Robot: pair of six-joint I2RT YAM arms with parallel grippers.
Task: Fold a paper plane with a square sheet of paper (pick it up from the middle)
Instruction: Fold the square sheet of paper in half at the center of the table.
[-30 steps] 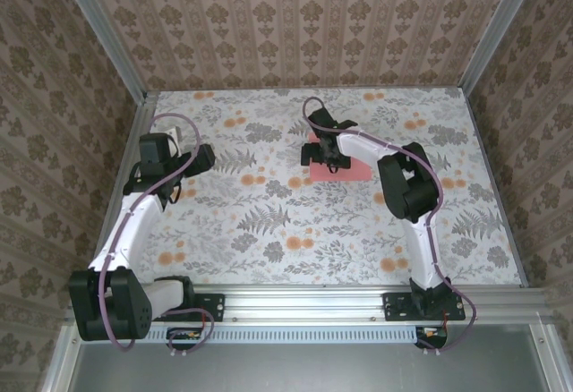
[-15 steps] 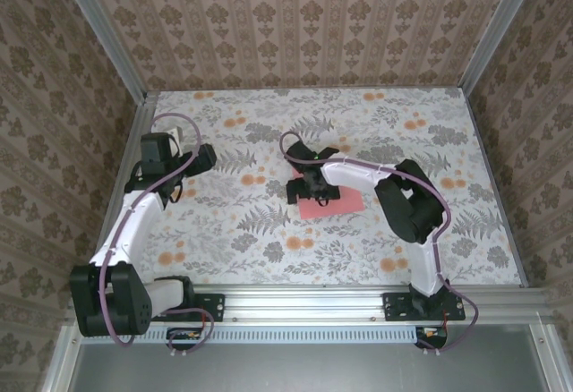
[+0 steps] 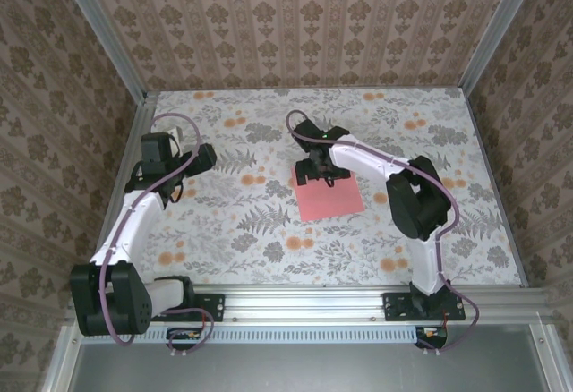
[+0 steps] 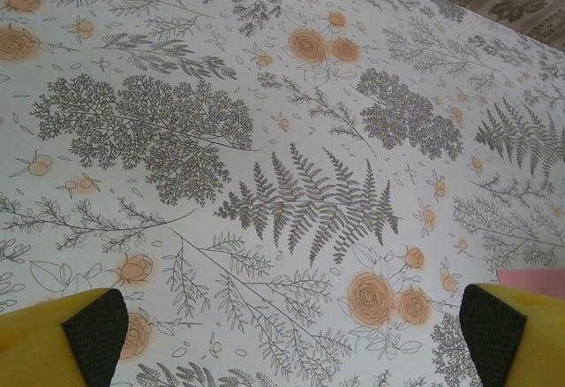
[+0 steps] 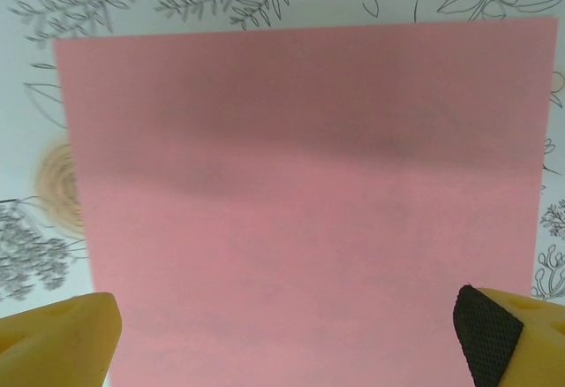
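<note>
The square sheet of paper (image 3: 329, 198) lies flat and unfolded on the flowered table near its middle, plain salmon-pink. My right gripper (image 3: 317, 174) hovers over the sheet's far edge. In the right wrist view the sheet (image 5: 300, 201) spreads beneath my right gripper (image 5: 282, 352), which is open, one yellow finger (image 5: 62, 334) near each of its sides. My left gripper (image 3: 193, 159) is off to the left and open, with nothing between its fingers (image 4: 88, 334). A pink corner of the sheet (image 4: 532, 278) shows at the right of the left wrist view.
The flowered tablecloth (image 3: 233, 222) covers the whole table, with orange flower prints (image 4: 369, 299) scattered on it. Patterned walls and metal posts (image 3: 143, 97) enclose the far and side edges. A metal rail (image 3: 304, 302) runs along the near edge.
The sheet has slid toward the near side of the table with my right gripper. The gripper has since drawn back to the sheet's far edge, uncovering most of it. The left arm has not moved.
</note>
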